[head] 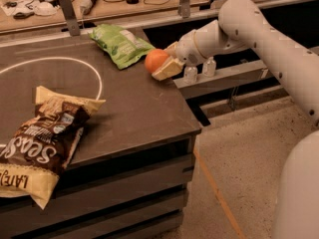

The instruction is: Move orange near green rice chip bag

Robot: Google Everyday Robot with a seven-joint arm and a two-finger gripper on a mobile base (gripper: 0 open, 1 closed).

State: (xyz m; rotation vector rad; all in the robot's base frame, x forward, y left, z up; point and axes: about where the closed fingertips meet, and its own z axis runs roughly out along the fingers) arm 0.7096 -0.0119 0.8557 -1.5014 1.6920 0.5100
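Note:
The orange (pixel 155 59) is a smooth round fruit held in my gripper (pixel 163 63), just above the dark table's right edge. The gripper's tan fingers (pixel 168 69) are shut on the orange from the right. The green rice chip bag (pixel 120 44) lies flat at the table's back, its right end close beside the orange, just left of it. My white arm (pixel 259 39) reaches in from the right.
A large brown and yellow chip bag (pixel 42 141) lies at the table's front left, overhanging the edge. A white circle line (pixel 94 76) is drawn on the table (pixel 134 113). A cluttered bench (pixel 99 4) runs behind. Speckled floor (pixel 234 163) lies to the right.

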